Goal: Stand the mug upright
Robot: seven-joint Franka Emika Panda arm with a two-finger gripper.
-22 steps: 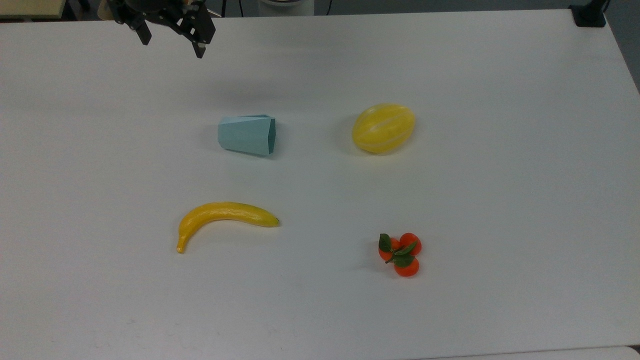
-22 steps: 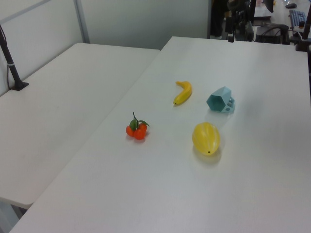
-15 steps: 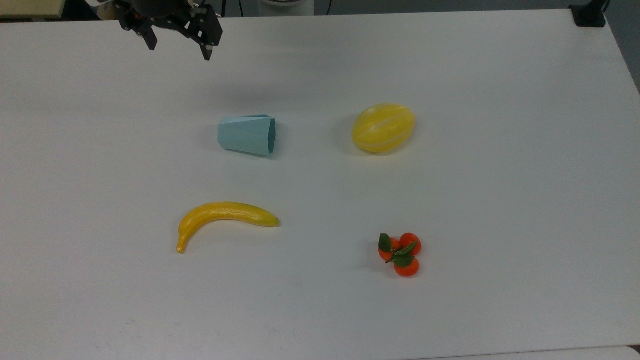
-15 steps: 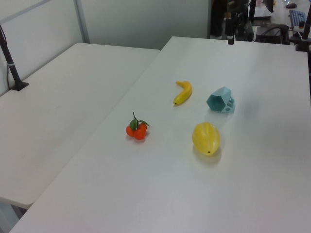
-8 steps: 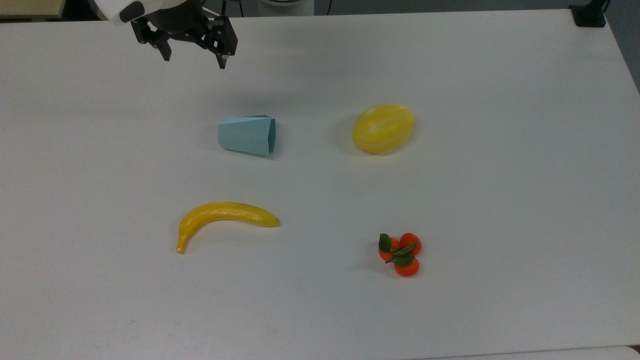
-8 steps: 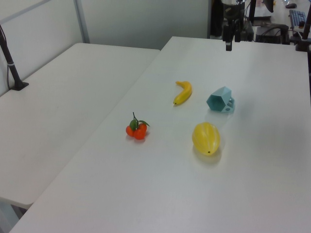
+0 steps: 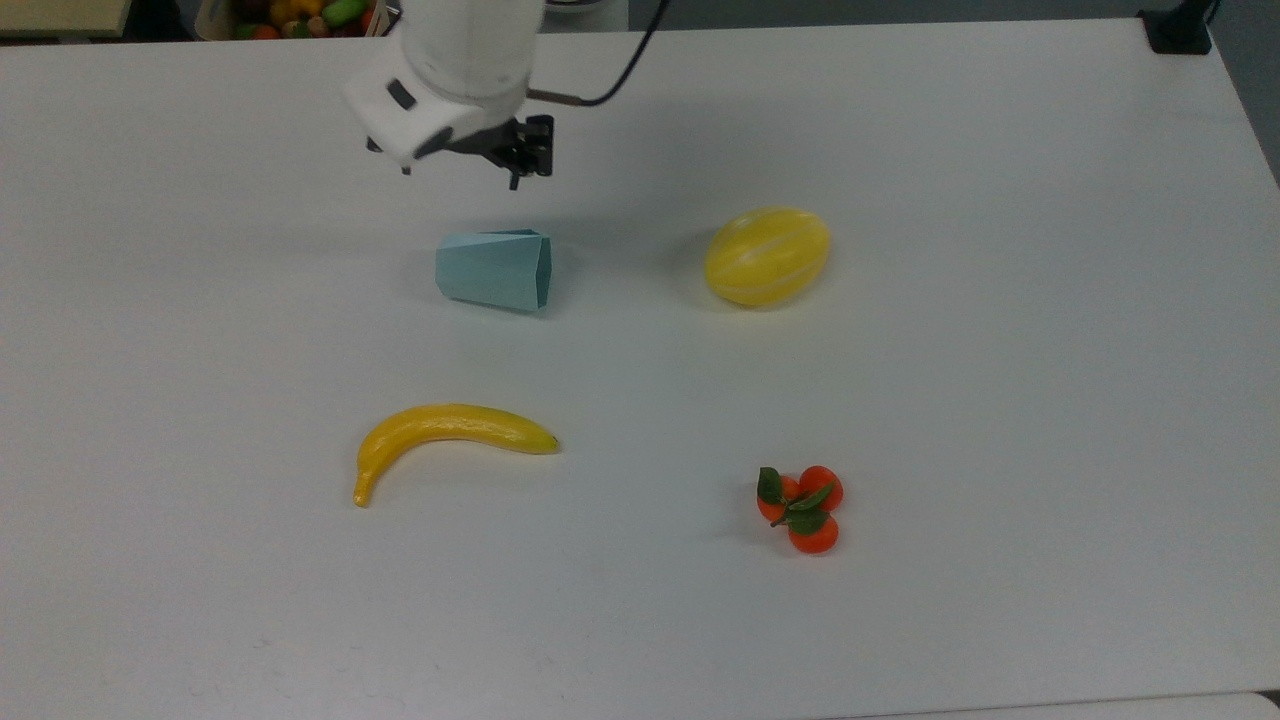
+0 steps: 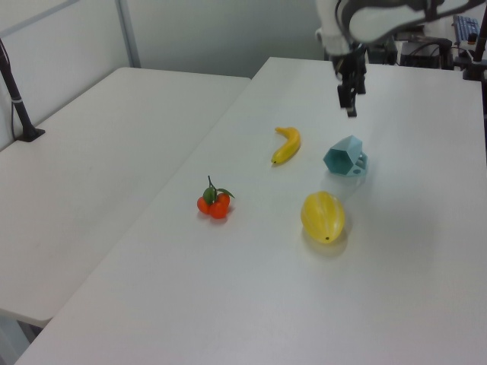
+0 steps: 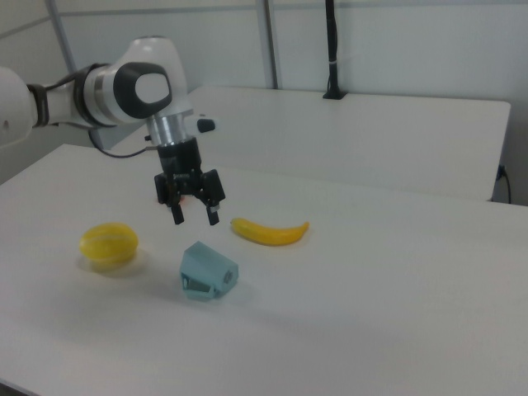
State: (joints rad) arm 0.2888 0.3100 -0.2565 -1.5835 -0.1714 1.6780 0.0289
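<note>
Approach is what I read here: over the last second or so I have swung the gripper (image 9: 191, 216) in from the far table edge, and it now hangs above and just behind the mug (image 7: 494, 270), fingers spread apart and holding nothing. Mug has not budged; it lies on its side on the table (image 7: 1000, 400), mouth toward the melon (image 7: 767, 256), so righting it has yet to begin.

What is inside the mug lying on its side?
The left view looks into the open mouth of the mug: the part of the teal inner wall in sight is bare. The deepest part near its base is in shadow and cannot be checked.
</note>
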